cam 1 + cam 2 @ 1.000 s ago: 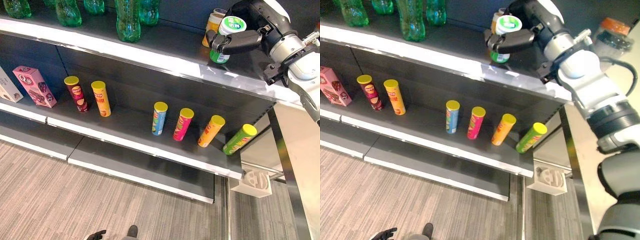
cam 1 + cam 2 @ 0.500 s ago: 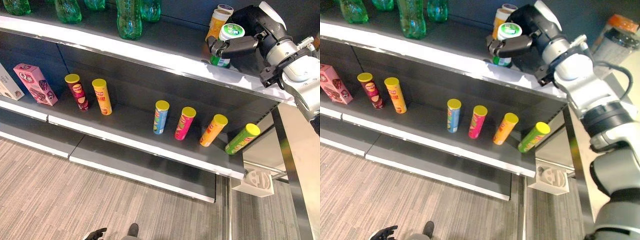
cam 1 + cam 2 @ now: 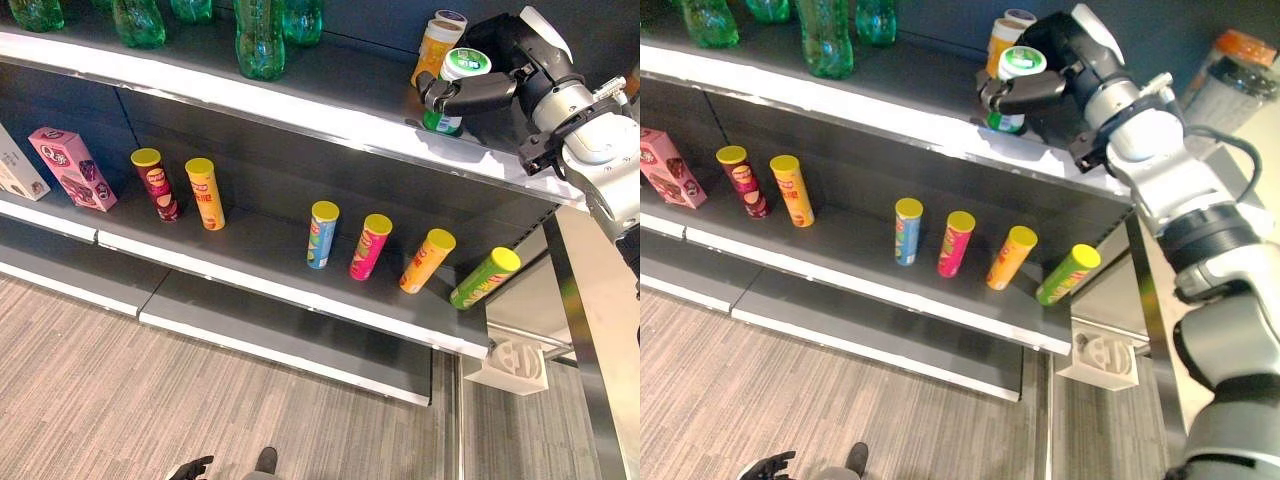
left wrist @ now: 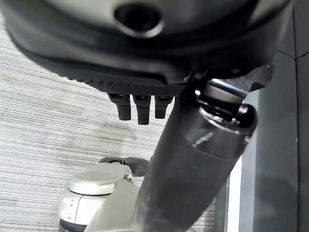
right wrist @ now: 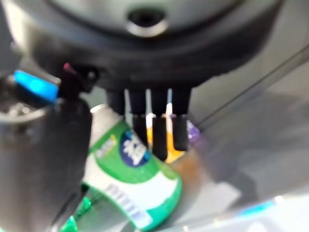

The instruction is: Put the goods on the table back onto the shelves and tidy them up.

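A green-and-white can (image 3: pixel 466 62) stands on the top shelf (image 3: pixel 300 108) near its right end, beside an orange can (image 3: pixel 435 48) with a pale lid. My right hand (image 3: pixel 502 42) is shut on the green can, thumb across its front and fingers behind it. The right wrist view shows the same can (image 5: pixel 135 166) between thumb and fingers (image 5: pixel 154 128), with the orange can just past it. My left hand (image 3: pixel 190 467) hangs low over the floor, fingers (image 4: pixel 140 107) relaxed and holding nothing.
Green bottles (image 3: pixel 258 40) stand further left on the top shelf. The middle shelf holds several tube cans (image 3: pixel 320 235), a tilted green one (image 3: pixel 485 277), a pink box (image 3: pixel 70 170) and a white box (image 3: pixel 15 178). Lidded jars (image 3: pixel 1230 70) stand on the table at right.
The view has shifted a little. My right hand has brought the green can lower, down beside the orange can on the top shelf. The left hand has stayed put.
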